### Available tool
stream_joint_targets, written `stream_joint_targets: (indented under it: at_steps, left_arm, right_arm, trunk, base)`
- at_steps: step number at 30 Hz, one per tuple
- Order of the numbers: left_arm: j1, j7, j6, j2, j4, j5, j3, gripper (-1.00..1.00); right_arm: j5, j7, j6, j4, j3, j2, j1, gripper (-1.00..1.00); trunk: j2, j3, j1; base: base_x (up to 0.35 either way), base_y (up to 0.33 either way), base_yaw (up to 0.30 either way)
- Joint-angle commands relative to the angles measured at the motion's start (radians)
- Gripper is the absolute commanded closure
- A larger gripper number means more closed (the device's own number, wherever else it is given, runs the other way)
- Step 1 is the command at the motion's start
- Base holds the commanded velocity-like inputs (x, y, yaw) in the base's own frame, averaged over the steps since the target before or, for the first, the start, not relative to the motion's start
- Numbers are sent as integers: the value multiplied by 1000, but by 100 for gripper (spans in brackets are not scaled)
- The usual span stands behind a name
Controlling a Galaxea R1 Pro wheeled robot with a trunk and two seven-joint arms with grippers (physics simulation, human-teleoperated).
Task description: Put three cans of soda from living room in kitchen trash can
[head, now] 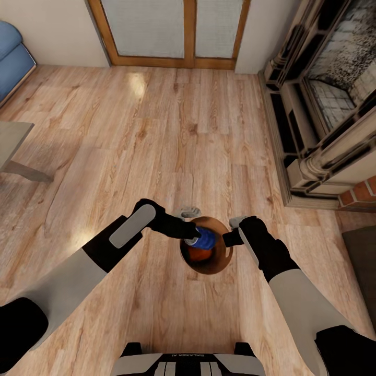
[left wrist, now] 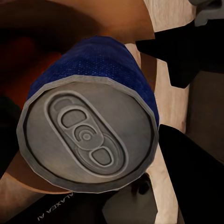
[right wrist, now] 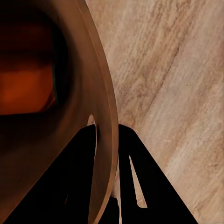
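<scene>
The left gripper (head: 194,236) is clenched on the dark blue can (head: 204,239), holding it tilted over the open mouth of the trash can (head: 225,261), silvery top toward the wrist and its long axis slanting down into the bin. Directly below it, the orange can (head: 198,254) already lies inside. The right gripper (head: 230,238) pinches the bin's rim (right wrist: 109,140), one finger inside and one outside, steadying it above the wood floor (head: 156,130).
</scene>
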Motion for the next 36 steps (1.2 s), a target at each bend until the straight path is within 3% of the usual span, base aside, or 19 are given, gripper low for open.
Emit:
stream_joint_targets:
  at_steps: [1, 2, 10, 23, 36]
  left_arm:
    - [0, 14, 0, -4, 1, 0, 0, 100]
    - [0, 54, 0, -11, 4, 0, 0, 100]
    - [1, 155, 0, -31, 13, -3, -2, 100]
    - [1, 168, 0, -46, 34, -5, -16, 100]
    - [0, 176, 0, -96, 136, -11, -40, 100]
  right_arm:
    - [-28, 7, 1, 0, 0, 0, 0, 100]
    - [-28, 7, 1, 0, 0, 0, 0, 100]
    - [-28, 7, 1, 0, 0, 0, 0, 100]
    - [-28, 7, 1, 0, 3, 2, 0, 100]
    - [-27, 7, 1, 0, 5, 3, 0, 100]
  trunk:
    - [0, 0, 0]
    - [0, 0, 0]
    - [0, 0, 0]
    - [0, 0, 0]
    - [0, 0, 0]
  base:
    - [0, 0, 0]
    - [0, 0, 0]
    - [0, 0, 0]
    - [0, 0, 0]
    - [0, 0, 0]
